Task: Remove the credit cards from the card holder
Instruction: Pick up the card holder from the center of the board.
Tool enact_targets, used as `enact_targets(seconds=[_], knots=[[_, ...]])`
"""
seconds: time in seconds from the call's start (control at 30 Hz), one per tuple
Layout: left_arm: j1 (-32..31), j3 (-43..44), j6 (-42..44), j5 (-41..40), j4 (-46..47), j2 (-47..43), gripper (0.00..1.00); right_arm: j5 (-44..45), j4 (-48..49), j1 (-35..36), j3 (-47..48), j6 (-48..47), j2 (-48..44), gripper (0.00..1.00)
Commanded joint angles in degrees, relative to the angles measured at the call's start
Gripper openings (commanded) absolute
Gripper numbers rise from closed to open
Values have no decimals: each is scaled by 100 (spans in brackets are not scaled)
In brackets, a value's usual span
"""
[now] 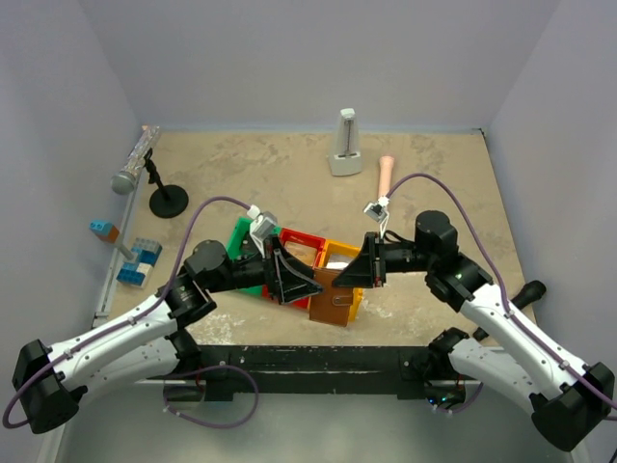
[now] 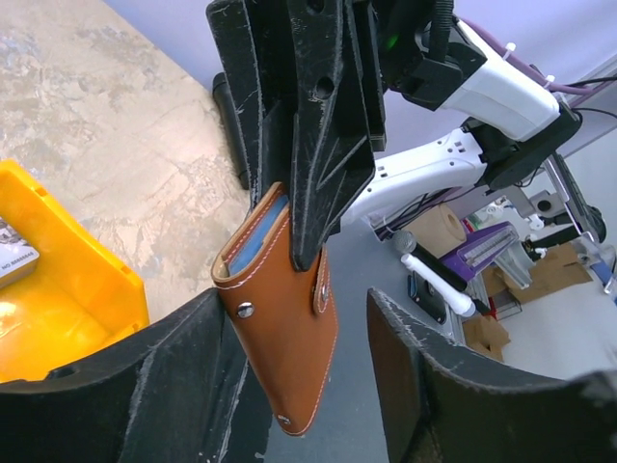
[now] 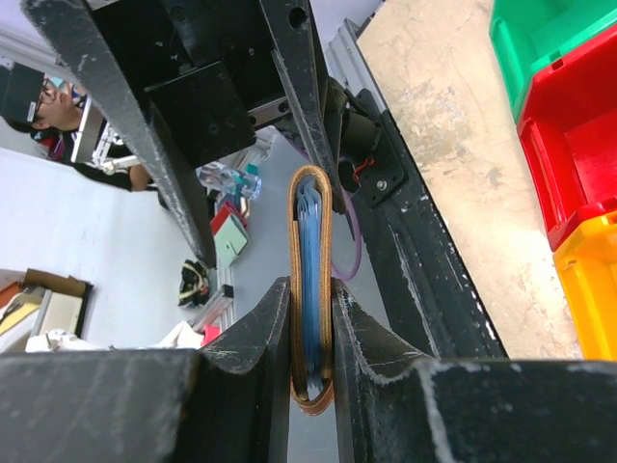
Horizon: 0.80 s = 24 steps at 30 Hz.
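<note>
- Table [image 1: 289, 174]: flat top with a mottled beige, stone-like finish, enclosed by plain pale walls.
- Two arms in white shells with black joints, meeting over the bins.
- Three glossy moulded plastic bins in a row: green bin [image 1: 241, 236], red bin [image 1: 304, 241], yellow bin [image 1: 355, 307]. All are open-topped with thick rims.
- Microphone [image 1: 135, 164]: grey mesh head on a thin black stand with a round base, at the far left.
- Left gripper [image 2: 294, 299]: matte black, scuffed fingers spread wide with nothing clamped. The card holder hangs between them, and I cannot tell whether either finger touches it.
- Right gripper [image 3: 310, 289]: flat black fingers pinched firmly on the card holder, one against each face.
- Card holder [image 2: 289, 338]: folded shut and held in the air over the yellow bin, near the table's front edge. It is smooth tan leather with pale stitching along rounded edges. Seen edge-on from the right wrist it is a narrow U with blue-grey layers inside — cards or panels, I cannot tell which.
- Label [image 2: 14, 256]: white, lying in the yellow bin. Its print starts with "NO"; the rest is too small to read.
- Snap [image 2: 321, 287]: small round metal stud on the holder's brown tab.
</note>
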Motion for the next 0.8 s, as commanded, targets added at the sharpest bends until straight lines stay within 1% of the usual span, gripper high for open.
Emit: enact_targets(seconds=[0.0,0.1,0.27,0.33,0.4,0.53,0.57,0.77], knots=[[-1,159,135,194,376,15,60,-165,68,43,321,-73,-41,9],[-1,194,109,291,385,137,55,-182,94,60,339,-55,-33,9],[-1,203,91,300,447,199,54,-253,94,78,374,-29,-24,10],[-1,212,91,309,464,217,51,-270,86,104,392,-29,-6,10],[-1,238,91,343,491,226,46,-297,85,113,409,-29,11,10],[-1,238,12,440,614,252,32,-332,85,122,427,-46,64,10],[-1,247,12,449,640,252,30,-341,77,131,436,-47,82,10],[-1,247,4,441,693,252,32,-358,50,175,436,-64,152,11]])
